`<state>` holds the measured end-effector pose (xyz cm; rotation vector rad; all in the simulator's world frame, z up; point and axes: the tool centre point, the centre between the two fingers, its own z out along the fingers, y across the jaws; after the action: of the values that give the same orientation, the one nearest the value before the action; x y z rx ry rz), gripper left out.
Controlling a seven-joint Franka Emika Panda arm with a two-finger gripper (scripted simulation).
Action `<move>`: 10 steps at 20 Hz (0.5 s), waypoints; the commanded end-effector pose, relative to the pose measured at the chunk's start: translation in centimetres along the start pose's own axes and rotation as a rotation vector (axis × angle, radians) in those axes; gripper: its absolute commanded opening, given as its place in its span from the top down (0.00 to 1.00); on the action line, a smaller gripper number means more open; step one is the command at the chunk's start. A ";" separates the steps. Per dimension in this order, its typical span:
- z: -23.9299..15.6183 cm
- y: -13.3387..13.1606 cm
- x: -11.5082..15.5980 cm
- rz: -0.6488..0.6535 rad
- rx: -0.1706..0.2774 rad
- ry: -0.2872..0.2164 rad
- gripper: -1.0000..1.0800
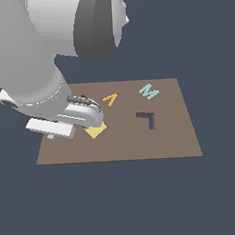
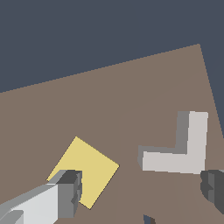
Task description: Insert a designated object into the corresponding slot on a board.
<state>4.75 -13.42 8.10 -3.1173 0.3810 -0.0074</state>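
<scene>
Hovering low over the brown board (image 1: 140,142) near its edge at the exterior view's left, gripper (image 2: 142,192) spread wide, clamping nothing. Lying flat on the board between the parted fingers (image 2: 70,192) in the wrist view: the light-grey L block (image 2: 183,155), just beside the yellow square tile (image 2: 89,168). Sitting unfilled well apart toward the exterior view's right: the dark L-shaped slot (image 1: 148,118), near the teal letter M (image 1: 149,91) and orange letter A (image 1: 110,98).

Slate floor (image 1: 216,197) — brown board (image 1: 174,141)
</scene>
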 end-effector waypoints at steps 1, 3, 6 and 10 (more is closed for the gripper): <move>1.1 1.4 0.7 0.024 -0.001 -0.001 0.04; 1.8 2.4 1.1 0.039 -0.001 -0.002 0.04; 2.5 3.3 1.5 0.054 -0.002 -0.003 0.04; 3.0 3.9 1.7 0.064 -0.002 -0.004 0.04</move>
<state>5.37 -17.46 5.23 -3.1056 0.4770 0.0007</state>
